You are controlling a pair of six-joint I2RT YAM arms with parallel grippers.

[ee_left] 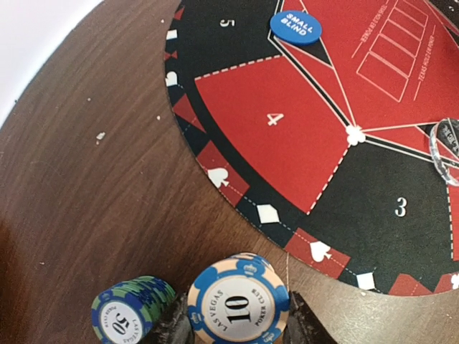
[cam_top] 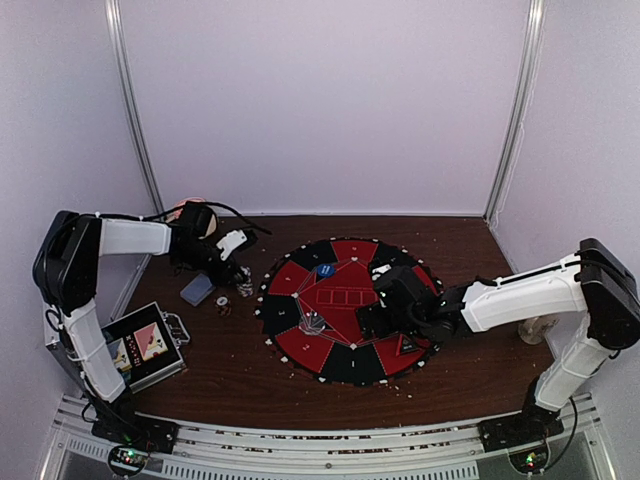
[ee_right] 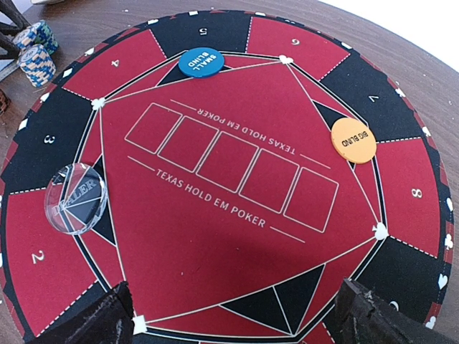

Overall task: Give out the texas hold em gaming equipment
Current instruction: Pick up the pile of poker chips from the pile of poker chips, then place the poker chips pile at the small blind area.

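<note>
The left hand (ee_left: 238,328) is clamped on a blue-and-cream chip stack (ee_left: 239,301), one finger pressed to each side. The stack is over the worktop (ee_left: 86,193), just off the edge of the round mat (ee_left: 287,122) and beside a green chip stack (ee_left: 130,309). The right hand (ee_right: 240,322) hangs above the mat, fingers wide apart, holding nothing. A blue button (ee_right: 201,61) and an orange button (ee_right: 353,140) lie on the mat.

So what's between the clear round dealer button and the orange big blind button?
Only five empty printed card boxes on the round mat; right wrist view.
</note>
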